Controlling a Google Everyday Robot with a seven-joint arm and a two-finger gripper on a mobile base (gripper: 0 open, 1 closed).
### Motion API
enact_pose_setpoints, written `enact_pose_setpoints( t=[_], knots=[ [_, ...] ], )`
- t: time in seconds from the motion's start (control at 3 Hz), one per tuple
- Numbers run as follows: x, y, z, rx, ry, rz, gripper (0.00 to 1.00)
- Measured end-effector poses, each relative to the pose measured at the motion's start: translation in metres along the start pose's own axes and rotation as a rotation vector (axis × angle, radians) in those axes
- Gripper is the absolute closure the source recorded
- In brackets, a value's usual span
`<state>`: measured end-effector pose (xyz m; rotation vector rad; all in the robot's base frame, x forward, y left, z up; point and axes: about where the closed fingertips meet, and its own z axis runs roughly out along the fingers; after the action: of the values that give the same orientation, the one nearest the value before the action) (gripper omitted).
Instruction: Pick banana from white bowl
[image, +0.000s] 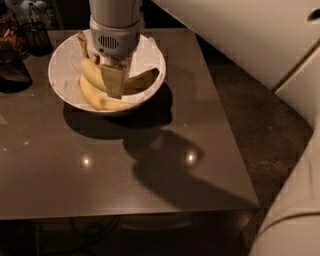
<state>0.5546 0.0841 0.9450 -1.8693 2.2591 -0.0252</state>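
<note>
The white bowl, lined with crumpled white paper, sits at the table's far left. Two yellow bananas are in it. The slimmer banana runs from a brownish stem at the back rim to a dark tip at the right. A thicker banana lies along the front rim. My gripper hangs straight down into the bowl. Its tip is at the middle of the slimmer banana and hides that part.
The bowl stands on a dark glossy square table. Dark glass containers stand at the far left edge, close to the bowl. My white arm crosses the upper right. Dark floor lies right of the table.
</note>
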Motion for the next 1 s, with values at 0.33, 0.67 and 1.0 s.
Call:
enact_pose_setpoints(
  t=[0.33,0.67,1.0],
  knots=[
    [0.001,-0.002,0.004,-0.033,0.008,0.001,1.0],
    [0.023,0.021,-0.006,-0.079,0.02,0.051,1.0],
    [0.05,0.052,-0.025,-0.096,0.012,0.12,1.0]
  ],
)
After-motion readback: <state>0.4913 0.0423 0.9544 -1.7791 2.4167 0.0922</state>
